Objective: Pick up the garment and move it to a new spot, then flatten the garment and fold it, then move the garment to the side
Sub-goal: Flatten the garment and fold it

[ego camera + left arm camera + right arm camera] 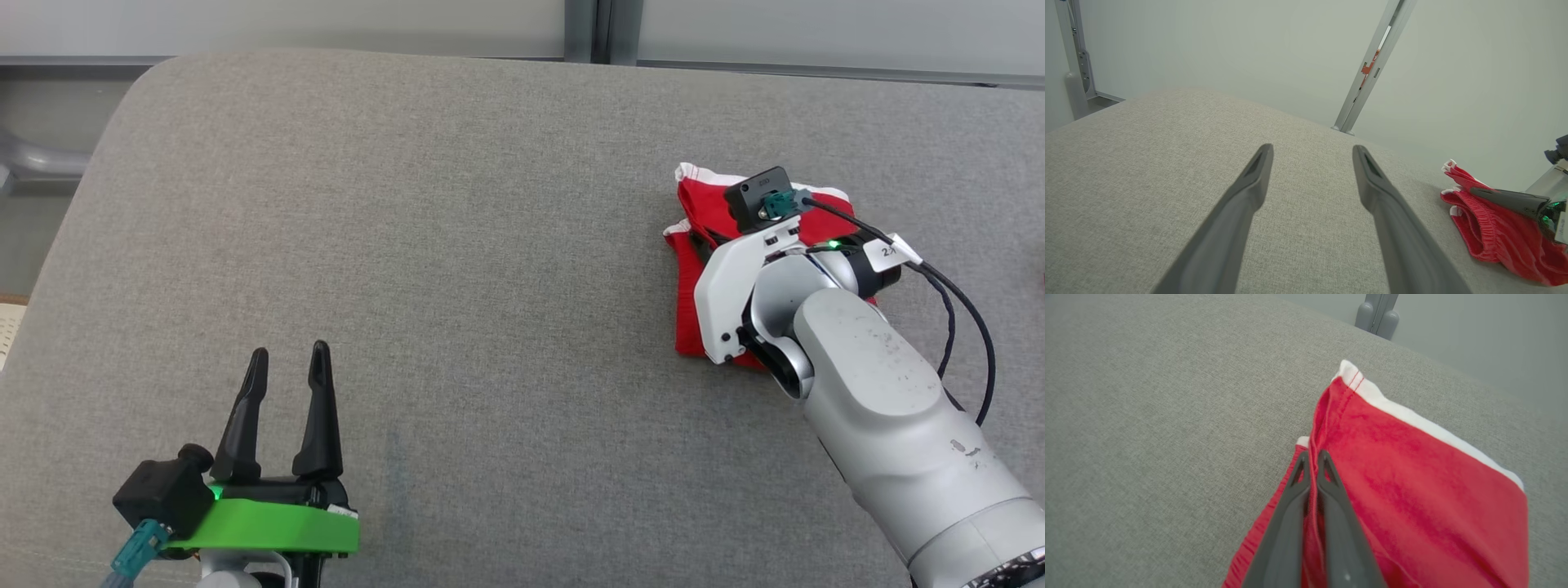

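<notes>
The garment (692, 314), red with white trim and folded into a compact block, lay toward the right edge of the grey padded surface (457, 245), nearer its far edge than its near one. The right gripper (1312, 457) was on it. Its 2 fingers were pressed together on a raised ridge of red cloth along the garment's left side, and the bulk of the fabric and the white trim spread away to the fingers' right.

The left gripper (290, 351) hovered by the near-left corner, its 2 fingers spread with nothing between them. It was well apart from the garment, which lay to its right and further out.

The block seemed slightly longer from near to far. The right arm was by far the nearer, so the sideways move looked like its job. A pinch on 1 ridge might let the layers slip open.
</notes>
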Available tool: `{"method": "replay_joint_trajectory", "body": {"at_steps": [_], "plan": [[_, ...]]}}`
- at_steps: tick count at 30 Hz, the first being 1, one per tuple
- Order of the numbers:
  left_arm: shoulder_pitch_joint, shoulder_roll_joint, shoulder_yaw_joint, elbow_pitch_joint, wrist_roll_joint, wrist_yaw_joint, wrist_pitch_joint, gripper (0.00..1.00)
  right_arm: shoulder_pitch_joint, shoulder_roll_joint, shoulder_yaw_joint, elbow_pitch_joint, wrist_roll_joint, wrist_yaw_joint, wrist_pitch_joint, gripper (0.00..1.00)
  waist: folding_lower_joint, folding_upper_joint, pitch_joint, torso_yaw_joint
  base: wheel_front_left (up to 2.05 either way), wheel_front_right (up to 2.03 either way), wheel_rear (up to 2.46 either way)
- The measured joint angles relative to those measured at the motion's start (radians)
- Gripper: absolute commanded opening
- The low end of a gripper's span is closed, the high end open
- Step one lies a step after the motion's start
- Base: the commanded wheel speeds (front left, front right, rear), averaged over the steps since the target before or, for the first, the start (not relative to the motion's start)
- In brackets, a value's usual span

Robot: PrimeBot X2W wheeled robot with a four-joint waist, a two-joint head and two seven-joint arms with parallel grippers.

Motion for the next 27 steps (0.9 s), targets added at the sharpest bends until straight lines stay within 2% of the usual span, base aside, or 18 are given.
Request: {"method": "replay_joint_trajectory", "body": {"at_steps": [2, 3, 4, 10, 17, 18, 19, 20, 27], "plan": [[0.000, 0.000, -0.002, 0.001, 0.000, 0.000, 0.000, 1.00, 0.014, 0.000, -0.009, -0.025, -0.004, 0.000, 0.016, 0.00, 0.0000, 0.0000, 0.002, 0.005, 0.00, 0.00, 0.00], [-0.001, 0.000, -0.002, 0.001, 0.000, 0.000, 0.000, 1.00, 0.022, 0.003, -0.015, -0.040, -0.007, 0.000, 0.019, 0.39, 0.0000, 0.0000, 0.003, 0.007, 0.00, 0.00, 0.00], [-0.001, 0.000, -0.002, 0.001, 0.000, 0.000, 0.000, 1.00, 0.028, 0.008, -0.019, -0.052, -0.007, 0.000, 0.022, 1.00, 0.0000, 0.0000, 0.004, 0.009, 0.00, 0.00, 0.00], [-0.001, 0.000, 0.000, 0.006, -0.001, 0.000, 0.000, 1.00, 0.057, 0.024, -0.060, -0.196, 0.062, 0.000, -0.005, 1.00, 0.0000, 0.0000, 0.003, 0.006, 0.00, 0.00, 0.00], [0.000, 0.000, 0.000, 0.005, -0.001, 0.000, 0.000, 1.00, 0.123, -0.064, -0.196, -0.323, 0.003, 0.000, -0.044, 1.00, 0.0000, 0.0000, -0.012, -0.016, 0.00, 0.00, 0.00], [0.000, 0.000, 0.000, 0.005, -0.001, 0.000, 0.000, 1.00, 0.146, -0.073, -0.214, -0.332, -0.010, 0.000, -0.038, 0.80, 0.0000, 0.0000, -0.015, -0.019, 0.00, 0.00, 0.00], [0.000, 0.000, 0.000, 0.005, -0.001, 0.000, 0.000, 1.00, 0.172, -0.081, -0.232, -0.338, -0.026, 0.000, -0.033, 0.35, 0.0000, 0.0000, -0.018, -0.022, 0.00, 0.00, 0.00], [0.000, 0.000, -0.001, 0.004, -0.001, 0.000, 0.000, 1.00, 0.197, -0.092, -0.243, -0.346, -0.046, 0.000, -0.030, 0.00, 0.0000, 0.0000, -0.021, -0.025, 0.00, 0.00, 0.00], [0.000, 0.000, -0.002, 0.003, 0.000, 0.000, 0.000, 1.00, 0.333, -0.109, -0.288, -0.367, -0.145, 0.000, -0.017, 0.00, 0.0000, 0.0001, -0.024, -0.038, 0.00, 0.00, 0.00]]}}
